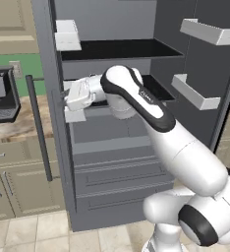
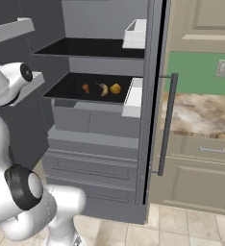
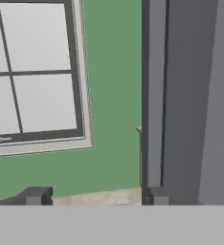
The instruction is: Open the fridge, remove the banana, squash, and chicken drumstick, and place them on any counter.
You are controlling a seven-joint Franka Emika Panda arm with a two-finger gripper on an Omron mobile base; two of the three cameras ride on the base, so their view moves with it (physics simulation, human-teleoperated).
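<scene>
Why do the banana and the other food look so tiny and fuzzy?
Right base view: the banana, squash and chicken drumstick sit around the middle of a dark fridge shelf, small and soft-edged. Hand view: flat even light, no glare.

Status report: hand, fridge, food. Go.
Gripper open, empty, at left door's edge. Fridge open; chicken drumstick, banana, squash on lower shelf. Shelf front unobstructed.

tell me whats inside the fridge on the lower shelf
In the fridge, the lower black shelf holds the chicken drumstick, banana and squash in a row. The drawers below are shut, contents hidden.
</scene>
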